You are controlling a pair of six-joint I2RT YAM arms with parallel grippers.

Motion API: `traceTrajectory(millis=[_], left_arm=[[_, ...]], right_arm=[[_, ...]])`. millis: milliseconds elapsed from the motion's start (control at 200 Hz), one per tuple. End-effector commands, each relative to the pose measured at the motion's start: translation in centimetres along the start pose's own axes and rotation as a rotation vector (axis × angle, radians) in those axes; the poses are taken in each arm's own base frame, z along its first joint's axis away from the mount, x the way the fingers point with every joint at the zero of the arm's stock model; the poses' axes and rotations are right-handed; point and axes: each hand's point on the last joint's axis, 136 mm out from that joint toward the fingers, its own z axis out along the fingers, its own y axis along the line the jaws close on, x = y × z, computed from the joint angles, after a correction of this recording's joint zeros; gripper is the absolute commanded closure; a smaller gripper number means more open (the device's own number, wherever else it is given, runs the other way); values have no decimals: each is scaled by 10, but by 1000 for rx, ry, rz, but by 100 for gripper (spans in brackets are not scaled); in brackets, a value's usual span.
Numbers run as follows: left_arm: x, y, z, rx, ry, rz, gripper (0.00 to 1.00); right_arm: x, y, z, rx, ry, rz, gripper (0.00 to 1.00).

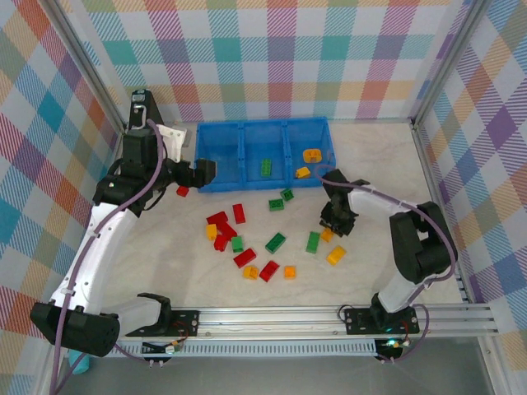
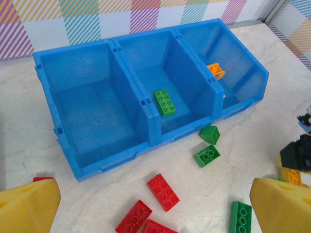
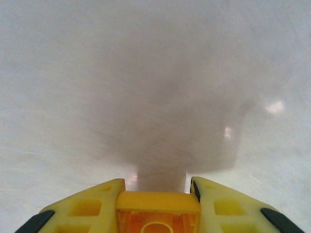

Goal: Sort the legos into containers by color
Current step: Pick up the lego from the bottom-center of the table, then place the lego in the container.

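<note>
Yellow-orange brick (image 3: 158,213) sits clamped between the fingers (image 3: 87,208) of the right gripper (image 1: 338,220), low over the table (image 1: 395,164) at 3 o'clock from the loose legos (image 1: 247,247). The left gripper (image 1: 202,173) hangs with its fingers (image 2: 29,206) wide apart at 8 o'clock of the blue containers (image 2: 132,80), whose middle bin holds a green brick (image 2: 165,102) and the 3 o'clock bin two orange bricks (image 2: 215,71).
</note>
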Motion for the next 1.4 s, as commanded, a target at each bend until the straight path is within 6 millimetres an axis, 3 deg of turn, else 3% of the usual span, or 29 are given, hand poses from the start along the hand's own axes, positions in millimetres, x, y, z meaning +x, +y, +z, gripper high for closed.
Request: traceTrajectory(millis=[0, 140, 220, 380, 580, 850, 1145, 1275, 1395], left_arm=[[-1, 4, -1, -16, -9, 2, 0], [-1, 5, -1, -22, -11, 4, 0], [0, 6, -1, -25, -8, 5, 0], [1, 6, 1, -25, -3, 3, 0], [1, 4, 1, -14, -2, 2, 0], [1, 3, 1, -9, -1, 1, 0], [6, 2, 5, 3, 14, -7, 0], [6, 3, 7, 4, 32, -6, 0], [6, 4, 4, -9, 33, 0, 0]], right_arm=[[-51, 36, -37, -51, -161, -151, 72], [-112, 88, -89, -96, -373, -312, 73], [-141, 113, -108, -103, -485, -379, 73], [-187, 162, -130, -121, -646, -497, 72], [-228, 201, -133, -90, -781, -592, 72], [-252, 241, -96, -96, -840, -699, 68], [-269, 254, -73, -61, -878, -731, 62], [-266, 256, -64, -63, -858, -741, 49], [-263, 254, -72, -70, -849, -746, 42]])
